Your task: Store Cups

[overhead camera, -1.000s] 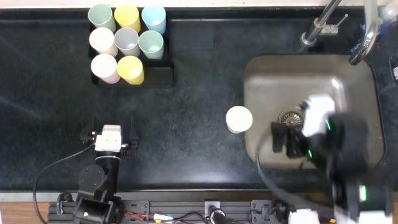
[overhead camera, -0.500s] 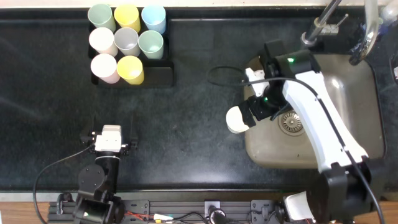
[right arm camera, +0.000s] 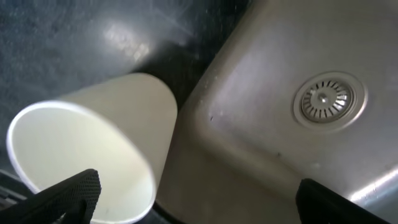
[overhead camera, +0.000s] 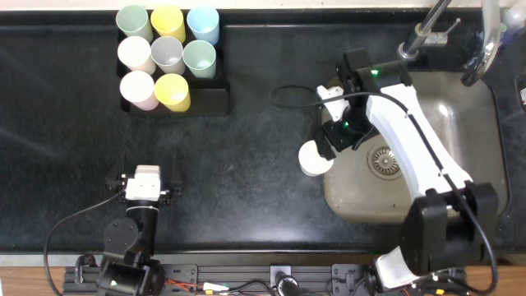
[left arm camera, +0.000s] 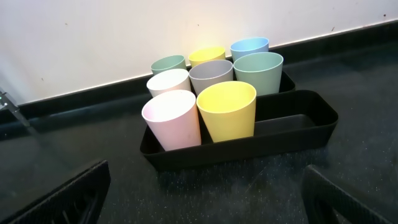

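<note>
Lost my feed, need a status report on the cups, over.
Left gripper at base, jaws open. Right gripper jaws open at the white plastic cup on the dark counter beside the steel sink. Black tray holds eight cups, one gap free.

Right claw [overhead camera: 329, 142] at white cup [overhead camera: 311, 161] beside sink [overhead camera: 464, 107]; eight cups [overhead camera: 168, 55] stand in black tray [overhead camera: 210, 100].

A steel sink [overhead camera: 472, 111] with a round drain [right arm camera: 323, 98] sits in the dark counter [overhead camera: 246, 189] at right; a faucet [overhead camera: 429, 27] stands behind it, by the white wall [left arm camera: 93, 37].
</note>
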### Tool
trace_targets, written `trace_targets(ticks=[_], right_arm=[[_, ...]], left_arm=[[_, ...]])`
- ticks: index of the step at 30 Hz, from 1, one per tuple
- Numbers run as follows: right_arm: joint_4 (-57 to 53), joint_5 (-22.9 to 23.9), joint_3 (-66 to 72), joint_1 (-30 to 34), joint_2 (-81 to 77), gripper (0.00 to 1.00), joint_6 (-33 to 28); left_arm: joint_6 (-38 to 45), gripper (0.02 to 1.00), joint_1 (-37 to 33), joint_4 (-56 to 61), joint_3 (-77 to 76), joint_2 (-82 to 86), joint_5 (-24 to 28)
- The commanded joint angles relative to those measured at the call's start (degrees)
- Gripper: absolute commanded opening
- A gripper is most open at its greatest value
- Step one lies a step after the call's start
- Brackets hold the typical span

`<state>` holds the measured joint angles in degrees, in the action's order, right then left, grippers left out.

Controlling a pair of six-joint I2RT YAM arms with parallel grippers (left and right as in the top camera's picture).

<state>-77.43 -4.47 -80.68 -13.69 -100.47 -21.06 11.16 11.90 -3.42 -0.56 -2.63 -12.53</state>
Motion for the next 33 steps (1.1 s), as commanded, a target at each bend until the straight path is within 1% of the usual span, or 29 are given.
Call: trace_targets(ticks=[1,4,5,6,7,9,10,12,15,17,20,24,26,29,33], right_arm=[[0.4,-0.2,-0.9,0.2,-2.0,1.0,-0.9],[1.0,-0.2,-0.9,0.2,-2.8,0.993,-0.9],[1.0,-0.2,-0.9,0.2,-2.9,0.974,-0.9],[1.1,-0.2,-0.9,0.1,-2.9,0.921,-0.9],[1.1,-0.2,-0.9,0.1,-2.9,0.781,-0.9],[1.0,-0.2,-0.9,0.1,-2.9,0.104,-0.9],[1.0,-0.3,-0.8,0.1,-2.9,0.045,-0.8],[0.8,-0.7,-0.8,0.1,-2.9,0.045,-0.8],[0.6,-2.8,-0.8,-0.6,-2.9,0.045,-0.8],[0.5,-4.1,-1.1,-1.8,-2.7,0.045,-0.5],[-2.1,-4.1,-5.6,-4.7,-1.9,0.045,1.5],[-6.8,-3.5,-21.3,-8.4,-1.7,0.045,5.9],[-6.9,-2.1,-30.9,-10.2,-1.9,0.042,10.0],[-7.2,-2.0,-45.0,-13.0,-4.3,0.045,15.5],[-9.6,-1.9,-58.3,-16.6,-12.2,0.042,17.4]], left_arm=[[1.0,1.0,-0.3,-0.1,0.1,0.7,-0.6],[1.0,1.0,-0.3,-0.1,0.1,0.7,-0.6],[1.0,1.0,-0.3,-0.1,0.1,0.7,-0.6],[1.0,1.0,-0.3,-0.1,0.1,0.7,-0.6],[1.0,1.0,-0.3,-0.1,0.1,0.7,-0.6],[1.0,0.998,-0.3,-0.1,0.1,0.7,-0.6],[1.0,0.998,-0.3,-0.1,0.1,0.7,-0.6],[1.0,1.0,-0.3,-0.1,0.1,0.7,-0.6],[1.0,1.0,-0.3,-0.1,0.1,0.7,-0.6],[1.0,1.0,-0.3,-0.1,0.1,0.7,-0.6],[1.0,1.0,-0.3,-0.1,0.1,0.7,-0.6],[1.0,1.0,-0.3,-0.1,0.1,0.7,-0.6],[1.0,1.0,-0.3,-0.1,0.1,0.7,-0.6],[1.0,1.0,-0.3,-0.1,0.1,0.7,-0.6],[1.0,1.0,-0.3,-0.1,0.1,0.7,-0.6]])
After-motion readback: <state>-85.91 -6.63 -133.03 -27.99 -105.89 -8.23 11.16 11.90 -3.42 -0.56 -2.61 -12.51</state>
